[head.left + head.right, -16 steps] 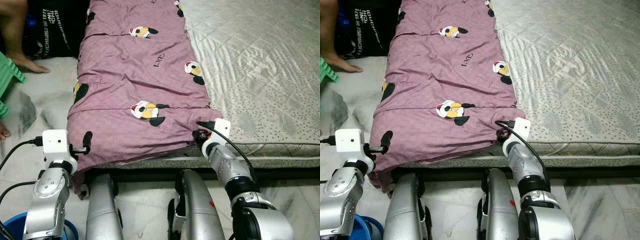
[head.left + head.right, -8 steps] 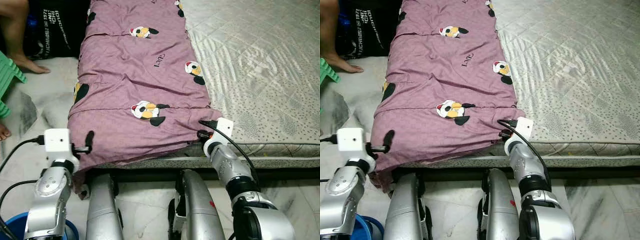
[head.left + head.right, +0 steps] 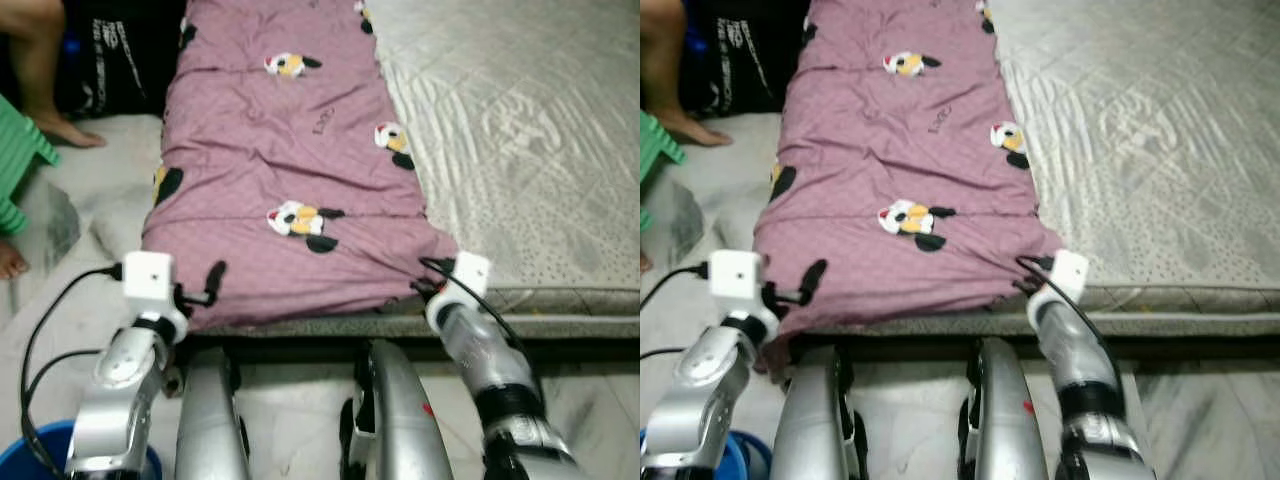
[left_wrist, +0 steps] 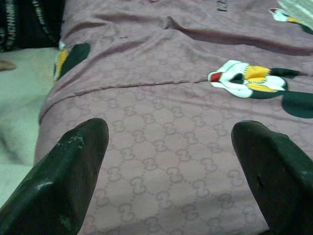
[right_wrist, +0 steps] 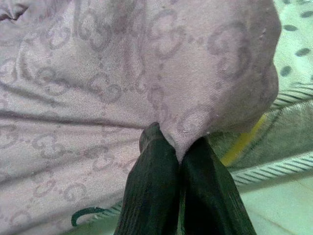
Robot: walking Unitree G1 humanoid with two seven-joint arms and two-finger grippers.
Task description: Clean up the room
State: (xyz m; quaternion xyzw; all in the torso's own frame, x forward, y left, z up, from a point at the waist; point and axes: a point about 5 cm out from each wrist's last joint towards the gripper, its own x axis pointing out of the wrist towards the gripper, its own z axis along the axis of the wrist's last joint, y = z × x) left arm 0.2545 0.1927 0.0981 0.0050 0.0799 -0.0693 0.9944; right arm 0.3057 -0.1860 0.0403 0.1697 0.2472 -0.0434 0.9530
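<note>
I'm looking down over a purple blanket with cartoon duck prints, spread lengthwise along the left strip of a grey quilted mattress, its near edge hanging over the mattress end in front of me. My right gripper has its two black fingers pressed together on the blanket's near right corner, a fold of the purple cloth pinched between the tips; from the head camera I see that corner right at the mattress edge, just beyond the right wrist. My left gripper is spread wide, its fingers well apart with the blanket's patterned surface lying between and beyond them; I cannot tell whether the tips touch the cloth. From the head view the left gripper sits at the blanket's near left corner, where the cloth drapes toward the pale marble floor. To the far left, a person's bare leg and foot rest on the floor beside a green plastic stool, and a blue bucket rim shows beside my left arm
</note>
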